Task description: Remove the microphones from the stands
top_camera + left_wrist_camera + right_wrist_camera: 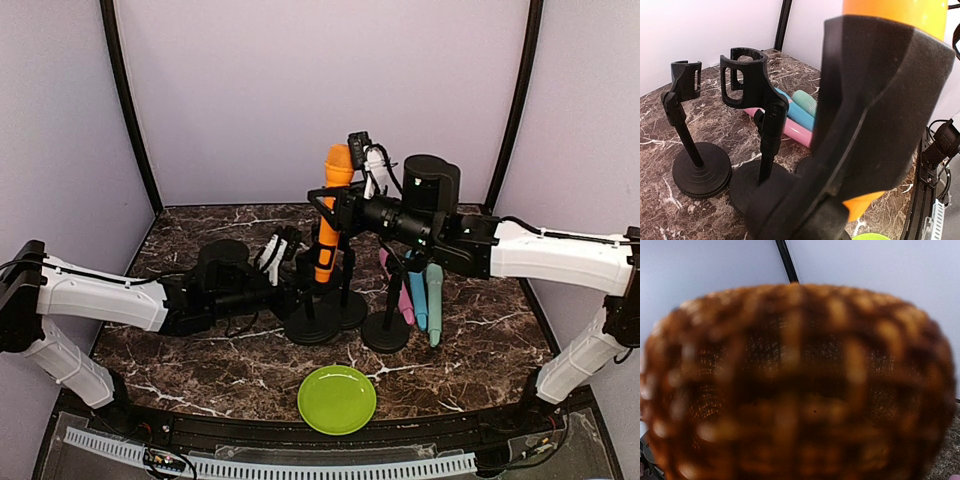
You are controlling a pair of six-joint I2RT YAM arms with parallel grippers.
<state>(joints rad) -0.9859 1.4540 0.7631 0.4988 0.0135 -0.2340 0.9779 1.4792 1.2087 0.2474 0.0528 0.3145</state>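
The orange microphone [329, 215] stands upright in the clip of a black stand [312, 326] at mid table. My right gripper [334, 200] reaches in from the right and is shut on the microphone just under its mesh head, which fills the right wrist view [800, 385] as a blur. My left gripper [297, 270] is low at the stand's pole and shut on it. In the left wrist view the clip [875, 115] looms close with the microphone [895, 12] seated in it, its lower end poking out below. My own fingers are hidden in both wrist views.
Two empty black stands [386, 330] [346, 305] are just right of the held one; they also show in the left wrist view [687, 125] [760, 115]. Pink [404, 298], blue [418, 300] and teal [434, 312] microphones lie on the table behind them. A green plate [337, 399] sits at the front.
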